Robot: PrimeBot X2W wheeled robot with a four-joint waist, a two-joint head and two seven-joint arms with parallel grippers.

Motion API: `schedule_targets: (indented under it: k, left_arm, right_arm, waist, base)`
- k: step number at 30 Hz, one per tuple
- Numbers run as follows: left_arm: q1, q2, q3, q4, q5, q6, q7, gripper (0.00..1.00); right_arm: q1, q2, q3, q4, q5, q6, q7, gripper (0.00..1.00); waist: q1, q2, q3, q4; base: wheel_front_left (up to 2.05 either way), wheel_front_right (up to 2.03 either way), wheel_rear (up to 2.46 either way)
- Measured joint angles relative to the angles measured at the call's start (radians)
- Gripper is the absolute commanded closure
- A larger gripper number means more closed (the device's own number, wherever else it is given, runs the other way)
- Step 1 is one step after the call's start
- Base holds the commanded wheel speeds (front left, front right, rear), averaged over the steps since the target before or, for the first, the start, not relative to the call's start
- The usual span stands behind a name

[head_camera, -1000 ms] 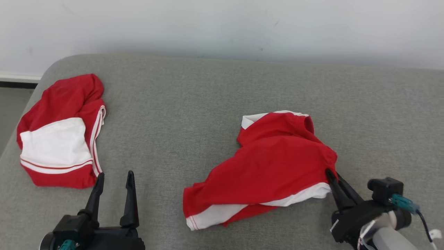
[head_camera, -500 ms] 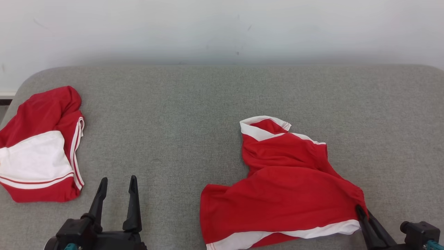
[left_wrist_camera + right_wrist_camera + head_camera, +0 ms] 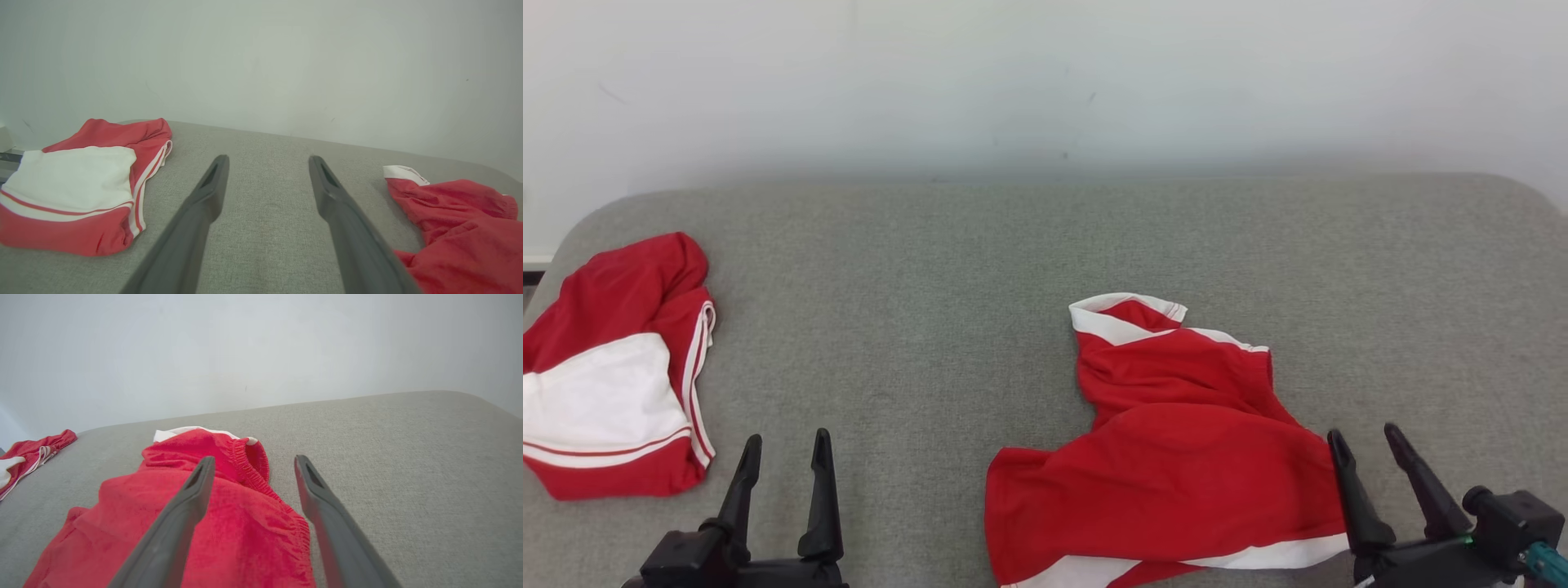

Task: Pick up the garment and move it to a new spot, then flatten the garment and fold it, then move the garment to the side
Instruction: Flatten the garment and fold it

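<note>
Lying at the far left of the grey padded surface (image 3: 931, 269) is a second red piece of clothing (image 3: 605, 384), folded into a compact bundle. A broad white panel faces up and thin red and white stripes run along its right edge; its left side runs off the edge of the head view. Just to its right and nearer the robot, the left gripper (image 3: 787, 438) hovers over bare grey fabric. Its two dark fingers are spread apart and hold nothing, and the left wrist view shows plain grey upholstery in the gap between them. A wide stretch of bare surface follows across the middle.

Right of centre lies the garment (image 3: 1176, 457), loose and rumpled, not flattened. A white-trimmed end points toward the wall (image 3: 1045, 73), a gathered elastic edge runs down its right side, and a white band crosses its near edge at the bottom of the head view. Its red cloth is creased, with one flap lapping over another. No numbers show on it.

At the garment's right edge, the right gripper (image 3: 1362, 433) has its fingers parted and grips nothing. In the right wrist view one finger lies over the red cloth by the elastic edge, while the other lies over bare grey beside it. Whether that finger touches the cloth cannot be told. Farther right the grey surface curves away to its rounded corner, with the pale wall behind.
</note>
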State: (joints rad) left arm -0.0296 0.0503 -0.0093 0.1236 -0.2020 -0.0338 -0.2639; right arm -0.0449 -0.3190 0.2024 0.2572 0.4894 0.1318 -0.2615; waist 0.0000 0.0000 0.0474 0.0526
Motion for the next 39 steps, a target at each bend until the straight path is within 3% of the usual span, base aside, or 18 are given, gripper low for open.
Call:
schedule_targets:
  k: [12,39]
  left_arm:
    - [0.014,0.0,0.018,-0.005,0.017,-0.006,0.0,0.0]
    - [0.057,0.0,0.045,-0.02,0.07,-0.011,0.0,0.0]
  right_arm:
    - [0.046,0.081,-0.063,-0.162,-0.105,0.0,-0.003,0.0]
    - [0.097,0.108,-0.09,-0.176,-0.166,0.0,-0.003,0.0]
  waist:
    - [0.0,0.0,-0.028,-0.036]
    - [0.0,0.0,-0.06,-0.04]
  base:
    - [0.0,0.0,0.0]
    - [0.0,0.0,0.0]
